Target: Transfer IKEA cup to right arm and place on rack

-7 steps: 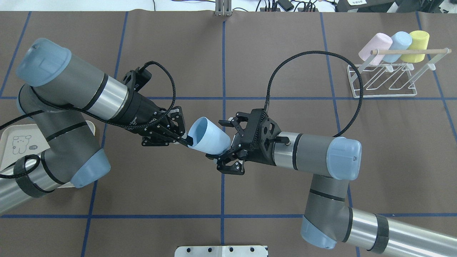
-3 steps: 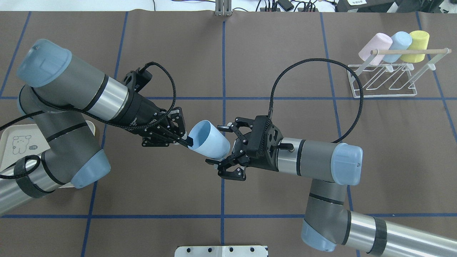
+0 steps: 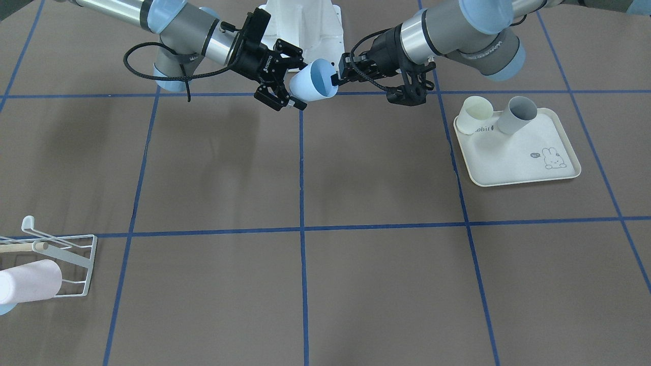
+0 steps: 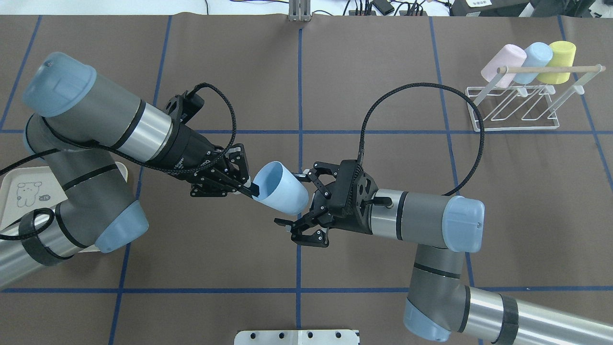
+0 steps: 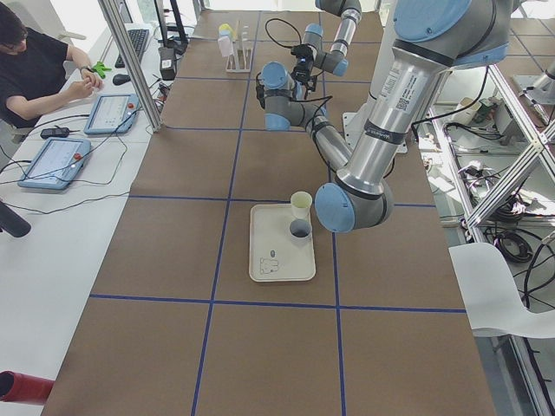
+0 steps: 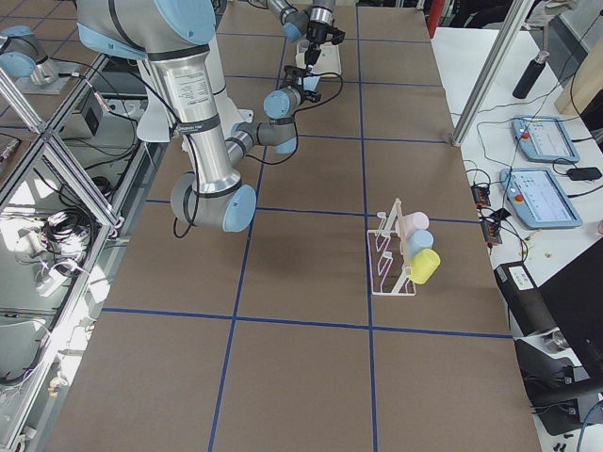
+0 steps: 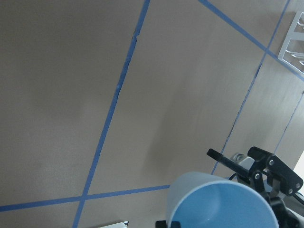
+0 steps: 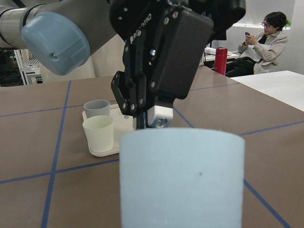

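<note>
The IKEA cup (image 4: 280, 188), pale blue and tapered, hangs tipped sideways over the middle of the bench (image 4: 364, 268). The left claw (image 4: 250, 188) is clamped on its rim, and the right claw (image 4: 292, 199) is spread apart astride its base. One rack (image 4: 515, 109) at far right bears three: pink cup (image 4: 503, 62), blue cup (image 4: 534, 60), yellow cup (image 4: 558, 60); one tray (image 3: 513, 162) at left holds two: cream cup (image 3: 474, 114), grey cup (image 3: 518, 114).

On my brown, blue-gridded table (image 4: 383, 72), the white wire rack (image 4: 515, 108) stands at two o'clock, the cream tray (image 3: 508, 157) at nine.
</note>
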You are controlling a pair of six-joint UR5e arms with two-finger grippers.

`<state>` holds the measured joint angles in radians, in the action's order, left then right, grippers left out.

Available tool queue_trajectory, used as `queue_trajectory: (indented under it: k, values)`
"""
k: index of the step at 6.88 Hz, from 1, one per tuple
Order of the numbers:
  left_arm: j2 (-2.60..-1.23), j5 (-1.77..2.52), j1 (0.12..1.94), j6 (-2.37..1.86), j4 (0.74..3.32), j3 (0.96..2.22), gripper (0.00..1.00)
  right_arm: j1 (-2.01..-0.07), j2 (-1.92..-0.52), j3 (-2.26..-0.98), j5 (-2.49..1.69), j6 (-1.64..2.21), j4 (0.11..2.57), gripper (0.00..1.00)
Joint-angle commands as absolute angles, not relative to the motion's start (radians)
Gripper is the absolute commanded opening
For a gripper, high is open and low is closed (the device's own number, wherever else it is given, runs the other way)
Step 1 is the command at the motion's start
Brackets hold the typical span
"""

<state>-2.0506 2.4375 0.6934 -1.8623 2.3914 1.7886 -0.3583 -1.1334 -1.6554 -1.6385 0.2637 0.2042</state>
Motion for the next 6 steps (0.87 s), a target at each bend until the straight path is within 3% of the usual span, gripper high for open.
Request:
queue_trajectory:
  k: [1, 3, 4, 5, 6]
  values:
    - [-2.049, 2.437, 0.693, -1.861, 2.391, 1.789, 0.00, -0.357, -1.134, -1.658, -1.638, 0.267, 0.204, 0.84]
    - [-2.049, 2.437, 0.693, -1.858, 2.391, 1.789, 0.00, -0.359, -1.135, -1.663, -1.638, 0.267, 0.206, 0.66]
    - [-2.049, 2.437, 0.693, -1.856, 2.391, 1.789, 0.15, -0.359, -1.135, -1.663, -1.638, 0.267, 0.204, 0.64]
    - [-2.049, 2.437, 0.693, -1.853, 2.391, 1.790, 0.63, -0.359, -1.135, -1.663, -1.637, 0.267, 0.206, 0.61]
    - [-2.049, 2.437, 0.695, -1.853, 2.388, 1.796, 1.00, -0.359, -1.135, -1.663, -1.637, 0.267, 0.206, 0.60]
